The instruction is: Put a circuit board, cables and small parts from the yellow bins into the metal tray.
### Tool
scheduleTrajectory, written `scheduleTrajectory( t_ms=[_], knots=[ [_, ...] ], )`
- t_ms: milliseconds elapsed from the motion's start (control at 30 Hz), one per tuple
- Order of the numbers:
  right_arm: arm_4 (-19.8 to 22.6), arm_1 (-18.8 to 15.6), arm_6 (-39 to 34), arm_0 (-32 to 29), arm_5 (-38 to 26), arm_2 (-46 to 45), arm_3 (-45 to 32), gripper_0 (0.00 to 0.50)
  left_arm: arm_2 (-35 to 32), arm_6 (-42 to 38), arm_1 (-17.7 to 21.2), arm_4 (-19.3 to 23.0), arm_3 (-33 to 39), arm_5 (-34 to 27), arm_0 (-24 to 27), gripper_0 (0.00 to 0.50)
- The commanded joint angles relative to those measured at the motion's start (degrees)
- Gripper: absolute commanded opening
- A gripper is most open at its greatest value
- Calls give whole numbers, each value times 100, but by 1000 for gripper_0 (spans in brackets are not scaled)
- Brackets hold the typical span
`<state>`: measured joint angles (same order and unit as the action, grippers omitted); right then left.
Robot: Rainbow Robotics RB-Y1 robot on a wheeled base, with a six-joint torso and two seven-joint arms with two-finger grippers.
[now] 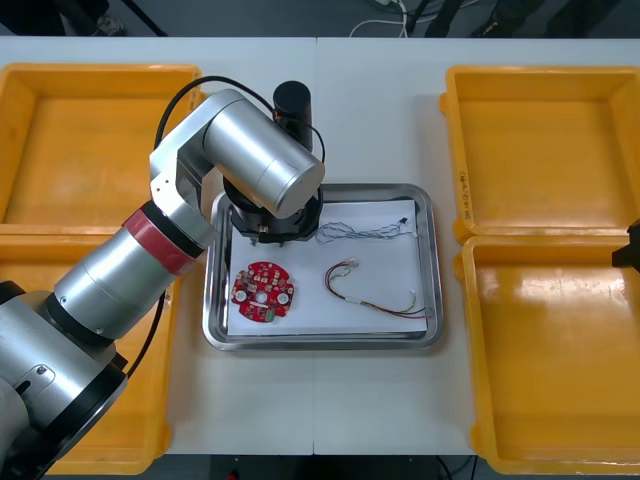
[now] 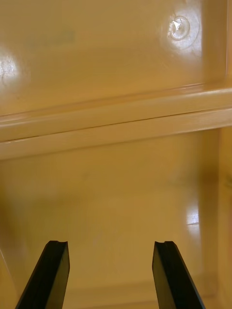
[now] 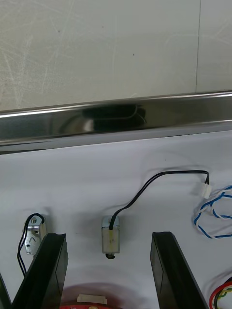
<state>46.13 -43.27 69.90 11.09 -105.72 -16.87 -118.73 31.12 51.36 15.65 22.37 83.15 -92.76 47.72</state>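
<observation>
My left gripper (image 3: 110, 263) stands open low over the metal tray (image 3: 116, 118), near its far rim. Between the fingers, touching neither, a small metal part (image 3: 110, 237) with a black cable (image 3: 159, 179) lies on the white liner. A second small metal part (image 3: 35, 235) lies beside one finger (image 3: 48, 270). In the front view the left arm (image 1: 265, 165) covers the tray's (image 1: 425, 335) far left corner. The tray also holds a round red circuit board (image 1: 263, 292), a red and yellow cable (image 1: 375, 297) and a twisted blue and white cable (image 1: 365, 232). My right gripper (image 2: 110, 273) hangs open over a bare yellow bin (image 2: 116, 193).
Two yellow bins (image 1: 545, 150) stand on the right with bare floors, and two more on the left (image 1: 90, 150) partly under the left arm. A strip of table (image 1: 320, 410) runs between the tray and the front edge.
</observation>
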Motion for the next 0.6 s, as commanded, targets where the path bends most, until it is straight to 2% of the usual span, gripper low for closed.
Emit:
scheduleTrajectory(
  t_ms=[33,167,400,600],
  knots=[
    [-7,-68,173,-28,113,-159,-28,500,25,-30,-133,-13,79,65,168,500],
    [10,-68,270,-28,122,-159,-37,500,-98,6,-133,4,158,4,177,500],
    [28,-68,507,-28,166,-159,-37,500,-546,164,-80,118,703,-620,185,500],
    [-77,-59,709,-28,236,-150,-28,500,-1117,357,105,470,1362,-1288,185,500]
  ],
)
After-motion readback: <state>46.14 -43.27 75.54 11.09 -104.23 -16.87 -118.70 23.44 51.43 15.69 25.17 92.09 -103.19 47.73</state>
